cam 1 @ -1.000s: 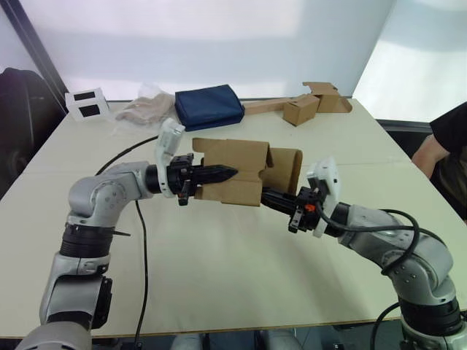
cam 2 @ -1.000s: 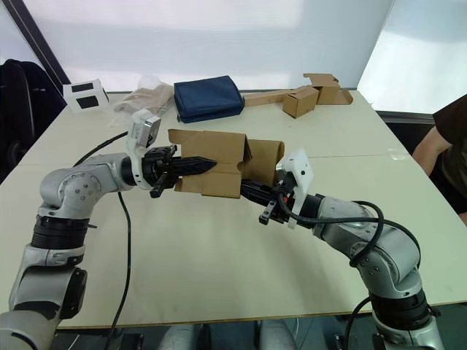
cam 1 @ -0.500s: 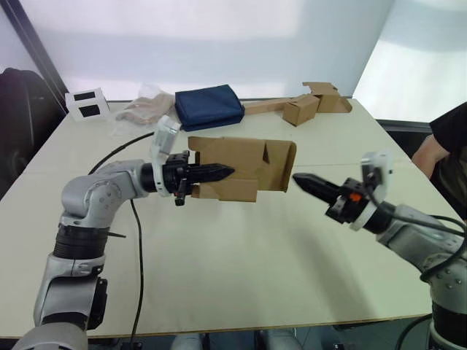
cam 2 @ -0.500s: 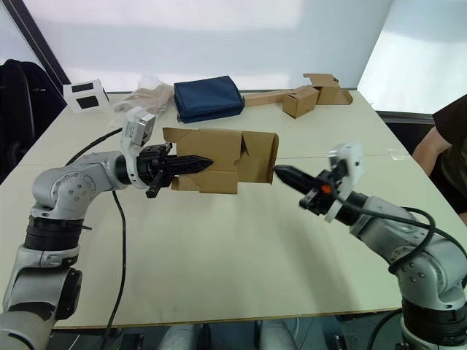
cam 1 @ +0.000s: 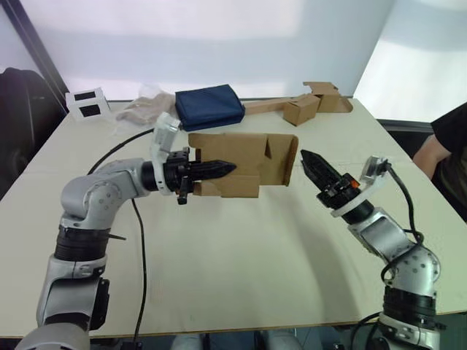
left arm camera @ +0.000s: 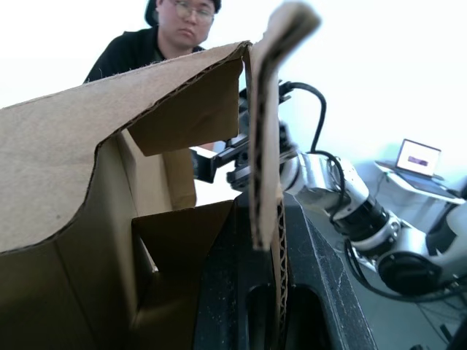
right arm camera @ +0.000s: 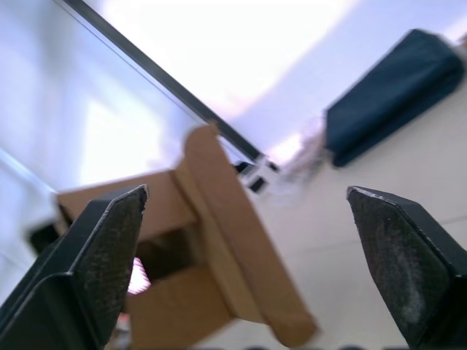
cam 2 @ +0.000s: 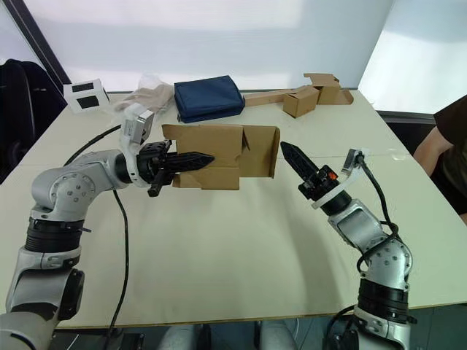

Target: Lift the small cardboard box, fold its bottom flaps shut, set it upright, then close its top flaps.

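Observation:
The small cardboard box (cam 1: 248, 164) hangs on its side above the table. My left gripper (cam 1: 222, 170) is shut on the wall at its left end, and one black finger (left arm camera: 314, 292) lies against the corrugated edge. A short flap (cam 1: 290, 159) edges the box's right end. Just right of that end, apart from the box, is my right gripper (cam 1: 310, 164). It is open, and its wrist view looks between spread fingertips (right arm camera: 102, 240) at the box's end (right arm camera: 219, 240). I cannot tell bottom flaps from top flaps.
At the back of the table (cam 1: 241, 262) lie a dark blue pouch (cam 1: 208, 106), a smaller tan box with a cardboard strip (cam 1: 300, 109), a crumpled bag (cam 1: 144, 108) and white cards (cam 1: 86, 103). A black cable (cam 1: 139, 240) runs under my left arm. A person's arm (cam 1: 445, 138) shows at the right edge.
My right gripper has pulled out from the box's right end, swung away to the right and opened. My left gripper has kept its hold and the box has barely moved.

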